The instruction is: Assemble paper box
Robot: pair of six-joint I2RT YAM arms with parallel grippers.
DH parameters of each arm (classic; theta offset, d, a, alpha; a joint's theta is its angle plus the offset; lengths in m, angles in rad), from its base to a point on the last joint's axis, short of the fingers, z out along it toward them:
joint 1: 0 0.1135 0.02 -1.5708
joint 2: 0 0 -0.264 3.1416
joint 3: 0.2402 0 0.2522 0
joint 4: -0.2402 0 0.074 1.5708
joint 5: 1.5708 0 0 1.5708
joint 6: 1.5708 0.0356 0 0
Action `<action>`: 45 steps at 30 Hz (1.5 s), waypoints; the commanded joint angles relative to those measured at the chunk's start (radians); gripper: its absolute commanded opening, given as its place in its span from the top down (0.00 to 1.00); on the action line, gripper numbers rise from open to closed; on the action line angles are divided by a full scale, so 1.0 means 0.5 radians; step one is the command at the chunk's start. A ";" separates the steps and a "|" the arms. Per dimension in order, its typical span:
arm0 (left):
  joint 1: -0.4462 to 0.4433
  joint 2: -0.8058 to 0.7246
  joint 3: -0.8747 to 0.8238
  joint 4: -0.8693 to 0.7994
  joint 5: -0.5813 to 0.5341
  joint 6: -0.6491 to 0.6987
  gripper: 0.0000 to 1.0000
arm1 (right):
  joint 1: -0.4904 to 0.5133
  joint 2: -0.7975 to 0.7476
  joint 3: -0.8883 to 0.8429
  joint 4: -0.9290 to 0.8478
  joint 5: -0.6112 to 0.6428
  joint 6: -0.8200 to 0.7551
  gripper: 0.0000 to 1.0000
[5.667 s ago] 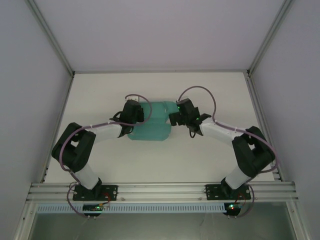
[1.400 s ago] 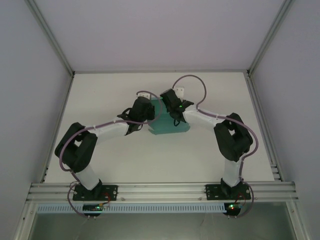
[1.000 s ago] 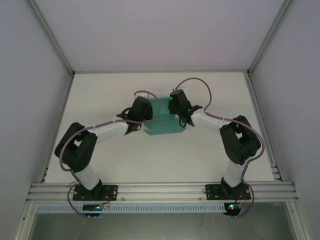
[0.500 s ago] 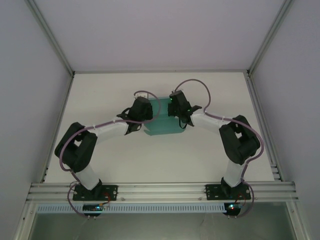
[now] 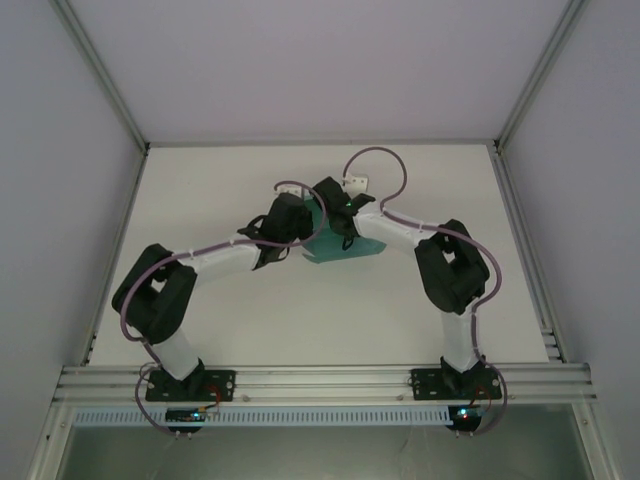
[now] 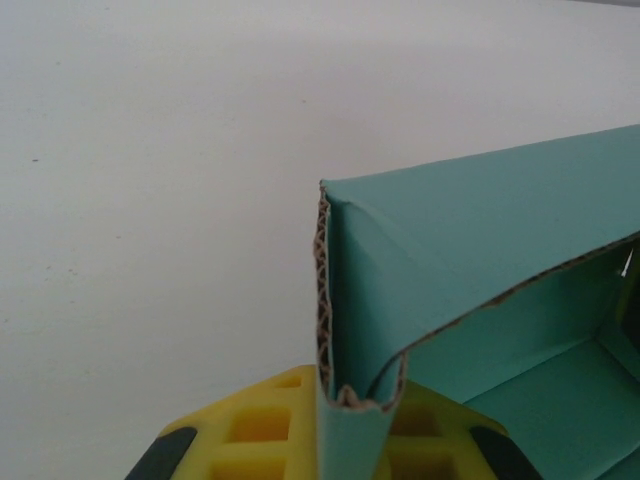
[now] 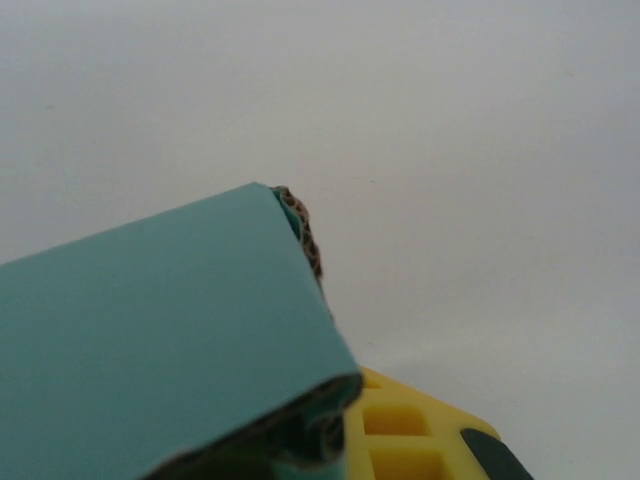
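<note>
Box: you find the teal box (image 5: 347, 248) on the table, in the middle and a little toward the far side, where the two wrists meet over it.
Box shape: in the left wrist view the box (image 6: 480, 230) is partly folded. One wall is doubled over itself, its corrugated cut edge faces you, and the hollow inside opens at the right.
Box panel: in the right wrist view the box (image 7: 150, 330) shows you a flat teal panel that rises to a corner, with the brown corrugated edge running down its right side.
Left gripper: the left gripper (image 5: 292, 215) stands at the left side of the box. In its own view you see it clenched on the doubled wall, which goes down between the yellow pads (image 6: 255, 432).
Right gripper: the right gripper (image 5: 335, 197) stands at the far part of the box, just beside the left one. It is clenched on the panel, and the lower edge of the card meets one of its pads (image 7: 400, 440).
Arms: both arms bend at the elbow and lean inward from their bases.
Cable: a purple cable (image 5: 375, 153) makes a loop beyond the right wrist.
Table: the table (image 5: 250, 310) is white and matte.
Rail: an aluminium rail (image 5: 320, 380) at the near edge carries both bases.
</note>
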State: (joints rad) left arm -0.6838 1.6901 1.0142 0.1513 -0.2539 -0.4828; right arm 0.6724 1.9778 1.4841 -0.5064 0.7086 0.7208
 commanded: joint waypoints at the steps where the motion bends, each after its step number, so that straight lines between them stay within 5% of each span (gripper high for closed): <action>1: 0.069 -0.045 0.048 -0.188 -0.259 -0.106 1.00 | -0.220 0.129 0.056 -0.425 0.678 0.298 1.00; 5: 0.067 -0.013 0.072 -0.187 -0.255 -0.096 1.00 | -0.214 0.080 -0.038 -0.073 0.571 -0.021 1.00; 11: 0.067 0.026 0.108 -0.199 -0.220 -0.106 1.00 | -0.217 -0.262 -0.703 1.278 -0.395 -0.695 0.78; 15: 0.067 0.025 0.098 -0.173 -0.210 -0.087 1.00 | -0.230 -0.412 -0.931 1.733 -1.121 -0.932 0.53; 21: 0.066 0.022 0.099 -0.150 -0.183 -0.034 1.00 | -0.228 -0.610 -1.055 1.861 -1.711 -0.940 0.18; 23: 0.070 0.013 0.094 -0.149 -0.163 -0.007 1.00 | -0.225 -0.693 -1.085 1.835 -1.756 -0.910 0.01; 29: 0.103 -0.063 0.110 -0.171 0.032 0.223 1.00 | -0.204 -1.038 -1.206 1.682 -1.452 -0.894 0.01; 33: 0.192 -0.135 0.218 -0.410 0.460 0.822 1.00 | -0.217 -1.356 -1.301 1.433 -1.163 -0.904 0.01; 37: 0.268 -0.132 0.441 -1.099 0.882 1.588 1.00 | -0.292 -1.625 -1.280 0.906 -0.960 -0.871 0.01; 41: 0.195 -0.099 0.514 -1.525 0.889 2.091 1.00 | -0.407 -1.773 -1.259 0.487 -0.894 -0.777 0.01; 45: 0.107 -0.003 0.617 -1.670 0.799 2.187 1.00 | -0.529 -1.881 -1.353 0.346 -0.952 -0.715 0.01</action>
State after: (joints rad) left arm -0.6041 1.6611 1.2663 -0.5144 0.1154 0.4461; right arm 0.4377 1.0664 0.8322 -0.1768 0.2146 0.3202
